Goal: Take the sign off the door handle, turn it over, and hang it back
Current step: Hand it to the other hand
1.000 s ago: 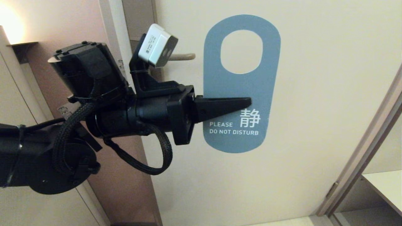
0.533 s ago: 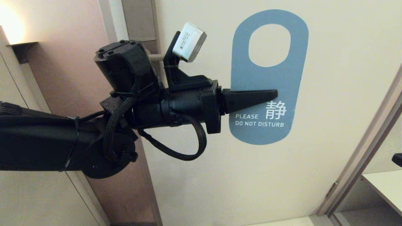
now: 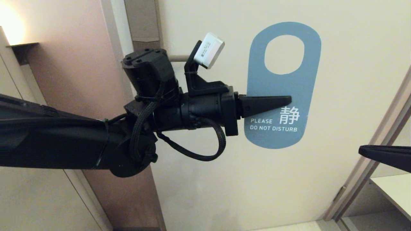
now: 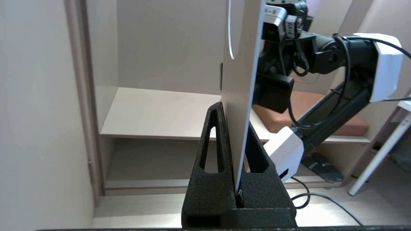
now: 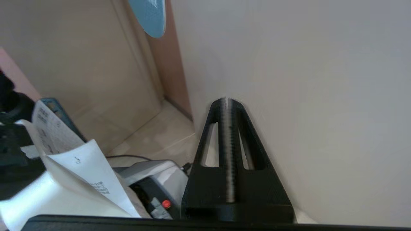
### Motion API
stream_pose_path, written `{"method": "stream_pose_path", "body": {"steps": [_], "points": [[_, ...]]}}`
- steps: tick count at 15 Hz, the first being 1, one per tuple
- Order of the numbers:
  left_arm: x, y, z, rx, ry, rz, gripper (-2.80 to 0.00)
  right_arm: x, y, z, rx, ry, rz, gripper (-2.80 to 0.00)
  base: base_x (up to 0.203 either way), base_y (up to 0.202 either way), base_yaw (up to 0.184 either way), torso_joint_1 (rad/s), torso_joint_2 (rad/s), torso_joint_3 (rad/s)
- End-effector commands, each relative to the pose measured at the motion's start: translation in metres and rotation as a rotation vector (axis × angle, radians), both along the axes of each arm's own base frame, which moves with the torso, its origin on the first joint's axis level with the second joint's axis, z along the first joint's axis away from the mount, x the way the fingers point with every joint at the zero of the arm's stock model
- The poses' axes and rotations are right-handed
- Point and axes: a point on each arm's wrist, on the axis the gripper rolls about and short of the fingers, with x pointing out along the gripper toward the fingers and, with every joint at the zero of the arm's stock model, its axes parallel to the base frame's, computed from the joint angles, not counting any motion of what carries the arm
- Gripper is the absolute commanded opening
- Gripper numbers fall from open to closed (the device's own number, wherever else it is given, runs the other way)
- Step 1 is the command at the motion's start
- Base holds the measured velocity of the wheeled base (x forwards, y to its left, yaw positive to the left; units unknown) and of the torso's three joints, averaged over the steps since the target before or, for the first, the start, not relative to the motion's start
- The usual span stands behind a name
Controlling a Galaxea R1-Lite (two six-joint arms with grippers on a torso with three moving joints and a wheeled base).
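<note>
Sign (image 3: 283, 93), blue "DO NOT DISTURB" face outward, hung clear of the door handle (image 3: 178, 58), pinched edge-on by the left claw (image 3: 286, 100). The right claw (image 3: 362, 150), starting to open, moved in low; flipping well likely needs a firm handover.

a hotel-room doorway: a blue oblong "please do not disturb" door hanger (image 3: 284, 86) before a plain cream door (image 3: 224, 179), a glowing wall lamp (image 3: 11, 27), pale built-in wooden shelving (image 4: 160, 112).

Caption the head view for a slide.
Left end effector grips the sign, blue "DO NOT DISTURB" face showing, clear of the door handle.
</note>
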Motion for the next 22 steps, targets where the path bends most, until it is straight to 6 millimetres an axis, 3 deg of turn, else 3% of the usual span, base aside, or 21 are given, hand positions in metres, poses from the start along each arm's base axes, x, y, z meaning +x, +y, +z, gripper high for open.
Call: {"method": "stream_pose_path", "body": {"steps": [1, 9, 15, 22], "points": [[0.004, -0.008, -0.003, -0.001, 0.007, -0.014, -2.80, 0.010, 0.003, -0.001, 0.007, 0.036, 0.014, 0.00, 0.000, 0.000, 0.000, 0.000, 0.00, 0.000], [0.011, -0.017, -0.007, -0.002, 0.012, -0.019, -2.80, 0.024, 0.006, -0.010, -0.004, 0.091, 0.015, 0.00, 0.000, 0.000, 0.000, 0.000, 0.00, 0.000], [0.016, -0.024, -0.004, -0.018, 0.013, -0.025, -2.80, 0.054, 0.015, -0.011, 0.004, 0.051, 0.036, 0.00, 0.000, 0.000, 0.000, 0.000, 0.00, 0.000], [0.009, -0.034, -0.007, -0.015, 0.020, -0.055, -2.80, 0.060, 0.027, -0.006, 0.052, 0.016, 0.075, 0.00, 0.000, 0.000, 0.000, 0.000, 0.00, 0.000]]}}
